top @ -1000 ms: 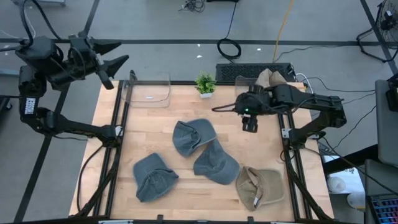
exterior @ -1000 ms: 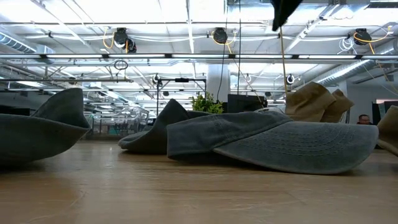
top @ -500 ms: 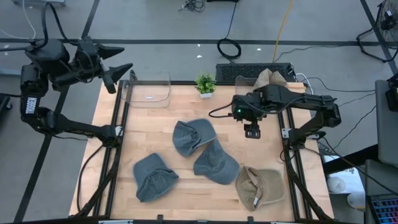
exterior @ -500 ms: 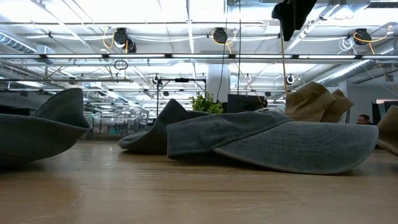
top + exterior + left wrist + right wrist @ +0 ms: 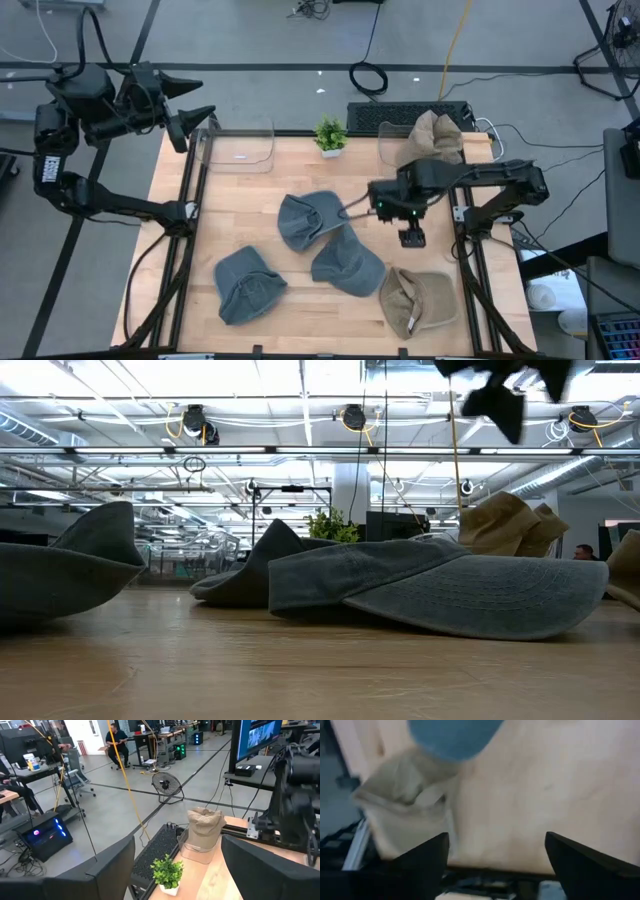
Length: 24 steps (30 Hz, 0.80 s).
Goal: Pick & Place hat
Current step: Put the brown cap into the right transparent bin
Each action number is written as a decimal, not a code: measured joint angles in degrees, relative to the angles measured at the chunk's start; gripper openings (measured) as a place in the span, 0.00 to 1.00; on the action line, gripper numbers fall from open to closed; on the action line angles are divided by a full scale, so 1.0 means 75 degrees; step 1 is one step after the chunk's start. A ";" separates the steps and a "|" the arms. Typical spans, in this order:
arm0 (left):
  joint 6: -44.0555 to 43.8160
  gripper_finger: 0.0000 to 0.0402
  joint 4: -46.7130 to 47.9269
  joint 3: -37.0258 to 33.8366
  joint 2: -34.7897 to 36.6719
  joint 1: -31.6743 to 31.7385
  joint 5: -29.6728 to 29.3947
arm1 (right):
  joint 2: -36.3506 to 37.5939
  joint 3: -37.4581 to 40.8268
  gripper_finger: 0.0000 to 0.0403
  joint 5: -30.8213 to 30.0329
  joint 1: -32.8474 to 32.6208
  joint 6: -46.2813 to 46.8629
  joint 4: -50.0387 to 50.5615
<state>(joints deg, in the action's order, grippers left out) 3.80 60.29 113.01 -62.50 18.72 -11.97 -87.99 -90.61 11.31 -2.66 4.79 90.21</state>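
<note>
Three blue hats lie on the wooden table: one [image 5: 308, 218] mid-table, one [image 5: 347, 264] just nearer, one [image 5: 248, 285] near-left. A tan hat [image 5: 418, 300] lies brim-up at the near right; it also shows in the right wrist view [image 5: 400, 815]. My right gripper [image 5: 412, 237] hangs open above bare table, between the blue hats and the tan hat, and shows high in the low view [image 5: 505, 400]. Its fingers [image 5: 495, 865] hold nothing. My left gripper [image 5: 195, 115] waits open in the air beyond the table's far left corner.
A clear bin [image 5: 240, 146] stands at the far left edge. Another clear bin at the far right holds a tan hat [image 5: 435, 133]. A small potted plant [image 5: 330, 133] stands between them. Black rails [image 5: 470, 270] run along both sides of the table. A black mesh-topped case lies beyond the far edge.
My right gripper has swung from near the far-right bin toward the table's near edge and a little right, toward the tan hat, staying open. It has come lower in the low view. The hats have not moved.
</note>
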 joint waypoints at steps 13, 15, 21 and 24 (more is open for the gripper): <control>-0.0021 0.79 0.0002 0.0000 0.0000 -0.0001 0.0211 | 0.0663 0.3061 0.88 0.1491 -0.0968 0.0151 -0.1089; -0.0022 0.79 0.0003 0.0000 0.0000 -0.0003 0.0221 | 0.0866 0.3458 0.88 0.1509 -0.1086 0.0305 -0.1592; 0.0010 0.80 0.0017 0.0000 0.0000 -0.0002 0.0221 | 0.1156 0.4358 0.88 0.1530 -0.1305 0.0725 -0.2537; -0.0006 0.79 0.0046 0.0000 -0.0003 -0.0003 0.0221 | 0.1147 0.4749 0.88 0.1672 -0.1402 0.0759 -0.2566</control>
<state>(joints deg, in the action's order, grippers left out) 3.76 60.64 113.01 -62.52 18.70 -10.31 -79.38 -55.00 23.85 -13.18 10.48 70.97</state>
